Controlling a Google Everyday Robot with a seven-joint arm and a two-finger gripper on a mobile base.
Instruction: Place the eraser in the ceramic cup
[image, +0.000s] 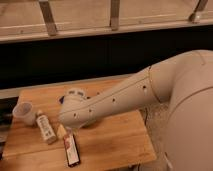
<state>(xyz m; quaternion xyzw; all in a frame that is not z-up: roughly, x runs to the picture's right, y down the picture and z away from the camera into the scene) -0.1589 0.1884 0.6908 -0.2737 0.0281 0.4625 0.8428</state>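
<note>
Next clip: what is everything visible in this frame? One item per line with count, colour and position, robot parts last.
table: one, light wood, lower left of the view
ceramic cup: one, off-white, upright at the table's left edge
tube: one, white with a label, lying just right of the cup
eraser: one, white with red markings and a black border, flat near the table's front edge
blue piece: one, dark blue, partly hidden behind the arm's end
railing posts: three, grey, along the top
arm: one, cream, reaching from the right across the table
gripper: one, pale, open and holding nothing, between the tube and the eraser's far end
</note>
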